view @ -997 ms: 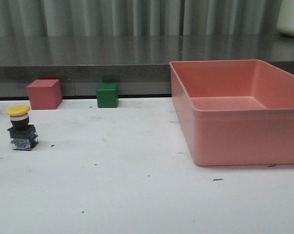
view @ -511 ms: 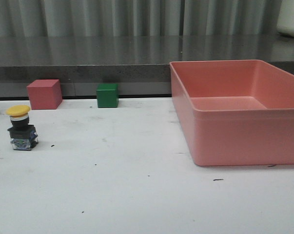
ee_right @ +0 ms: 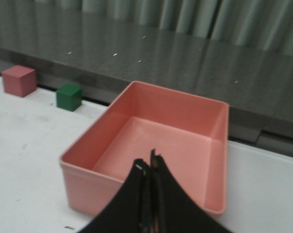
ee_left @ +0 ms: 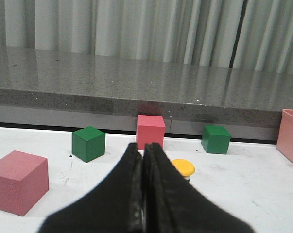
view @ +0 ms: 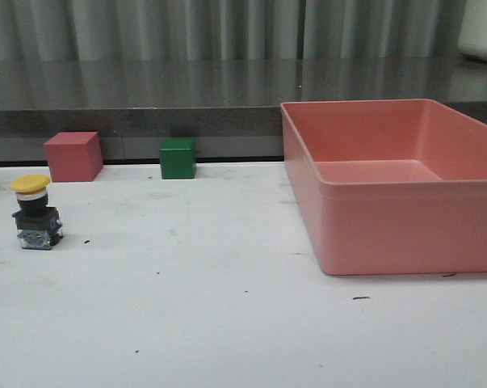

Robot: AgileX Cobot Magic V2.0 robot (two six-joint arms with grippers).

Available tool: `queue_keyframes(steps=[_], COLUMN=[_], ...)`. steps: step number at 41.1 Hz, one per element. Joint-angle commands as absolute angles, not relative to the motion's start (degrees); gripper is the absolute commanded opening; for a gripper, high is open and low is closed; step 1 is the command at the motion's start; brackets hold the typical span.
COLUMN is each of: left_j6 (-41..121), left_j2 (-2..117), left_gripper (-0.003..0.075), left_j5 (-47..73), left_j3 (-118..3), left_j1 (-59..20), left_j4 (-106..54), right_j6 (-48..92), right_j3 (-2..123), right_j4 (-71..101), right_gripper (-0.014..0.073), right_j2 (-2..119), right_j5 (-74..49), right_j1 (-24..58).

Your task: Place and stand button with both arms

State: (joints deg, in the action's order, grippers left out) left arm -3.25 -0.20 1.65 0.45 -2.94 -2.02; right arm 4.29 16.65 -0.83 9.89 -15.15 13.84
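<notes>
The button [view: 35, 212] stands upright on the white table at the far left of the front view, yellow cap up, clear block down. In the left wrist view only its yellow cap [ee_left: 183, 168] shows, just beyond and beside the fingertips. My left gripper [ee_left: 143, 147] is shut with nothing between its fingers, held back from the button. My right gripper [ee_right: 149, 162] is also shut and empty, hanging in front of the pink bin [ee_right: 148, 150]. Neither arm appears in the front view.
A large pink bin [view: 405, 206] fills the right side of the table. A pink cube [view: 73, 155] and a green cube [view: 178, 158] sit at the table's back edge. The left wrist view shows another green cube [ee_left: 88, 143] and a bigger pink cube [ee_left: 17, 180].
</notes>
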Motion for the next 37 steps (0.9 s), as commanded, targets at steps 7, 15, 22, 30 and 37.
queue_keyframes(steps=[7,15,22,30,37], left_j6=[-3.88,-3.88,-3.88,-3.88,-3.88], left_j2=[-1.58,-1.48,-1.48,-1.48,-1.48], left_gripper=[-0.002,-0.002,-0.002,-0.002,-0.002], left_j5=[-3.17,-3.17,-3.17,-3.17,-3.17], left_j3=[1.3,1.3,1.3,1.3,1.3], left_j1=[-2.81,-2.81,-2.81,-2.81,-2.81], left_j4=[-2.01,-2.01,-2.01,-2.01,-2.01], right_j6=[4.72,4.72,4.72,4.72,4.72], right_j3=[3.45,-1.37,-1.37,-1.37,-1.37], right_j4=[1.04,2.07,2.07,2.07,2.86], right_gripper=[-0.0069,-0.0069,-0.0069,-0.0069,-0.0069], right_j2=[-0.61,-1.65,-1.65,-1.65,-1.65], right_j5=[1.69,6.83,6.4,5.96,5.41], right_j1=[4.56,1.57,1.51,1.51,1.51])
